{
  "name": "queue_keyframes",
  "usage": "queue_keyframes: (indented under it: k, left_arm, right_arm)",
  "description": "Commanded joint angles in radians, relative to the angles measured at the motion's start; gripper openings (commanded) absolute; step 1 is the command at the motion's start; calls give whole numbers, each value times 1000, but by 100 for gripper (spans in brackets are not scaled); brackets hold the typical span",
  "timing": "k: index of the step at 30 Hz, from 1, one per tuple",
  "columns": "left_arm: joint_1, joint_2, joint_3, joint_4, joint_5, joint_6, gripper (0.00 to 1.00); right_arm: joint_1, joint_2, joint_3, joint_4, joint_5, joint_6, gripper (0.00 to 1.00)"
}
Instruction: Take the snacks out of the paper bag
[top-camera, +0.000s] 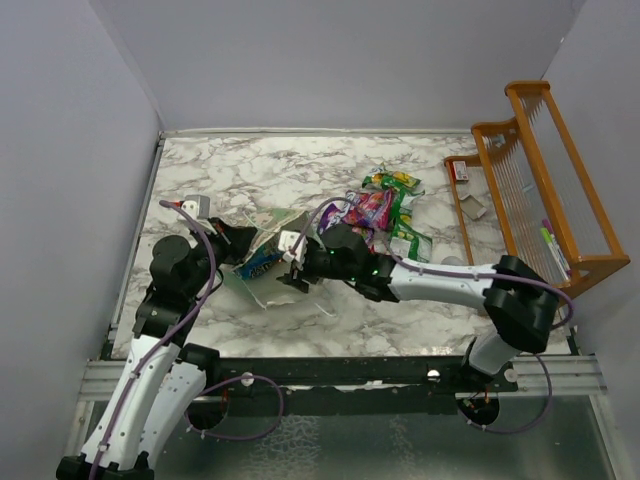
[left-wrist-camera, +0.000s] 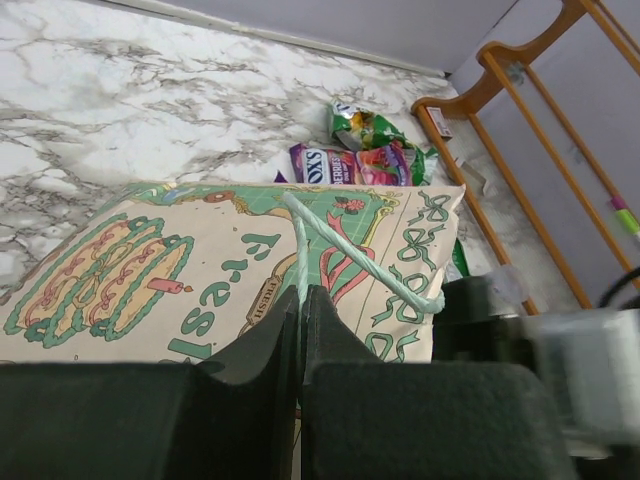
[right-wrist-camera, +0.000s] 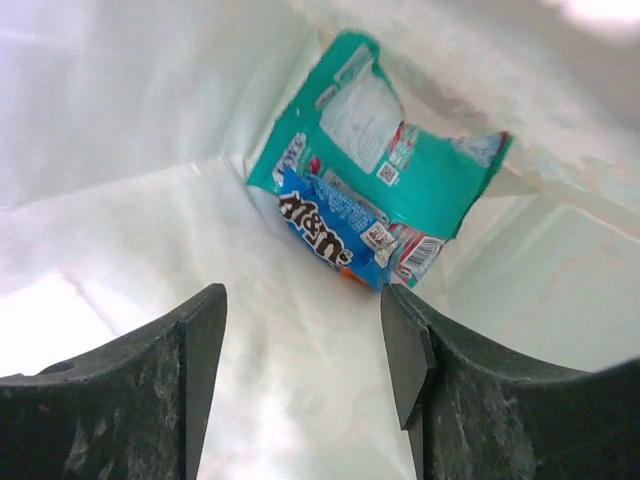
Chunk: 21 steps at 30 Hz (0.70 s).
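The paper bag (top-camera: 268, 228) lies on its side at the table's middle left, printed side up in the left wrist view (left-wrist-camera: 150, 270). My left gripper (left-wrist-camera: 301, 295) is shut on the bag's pale-green twisted handle (left-wrist-camera: 340, 255); it is at the bag's left end (top-camera: 236, 246). My right gripper (right-wrist-camera: 305, 340) is open and empty inside the cream-white bag (right-wrist-camera: 120, 150), a short way from a blue M&M's packet (right-wrist-camera: 325, 230) lying on a teal packet (right-wrist-camera: 400, 150). From above it is at the bag's mouth (top-camera: 293, 278). Purple, pink and green snacks (top-camera: 378, 210) lie on the table right of the bag.
An orange wooden rack (top-camera: 540, 170) stands at the right edge, with small items beside it. The snack pile (left-wrist-camera: 360, 160) and rack (left-wrist-camera: 500, 90) show beyond the bag in the left wrist view. The right arm (top-camera: 450, 280) stretches across the front right.
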Motion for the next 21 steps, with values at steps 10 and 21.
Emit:
queue_keyframes:
  k: [10, 21]
  left_arm:
    - [-3, 54, 60, 19, -22, 66, 0]
    - [-3, 66, 104, 22, -21, 86, 0]
  right_arm:
    - [1, -386, 26, -385, 412, 596, 74]
    - [-52, -366, -34, -416, 354, 1072, 75]
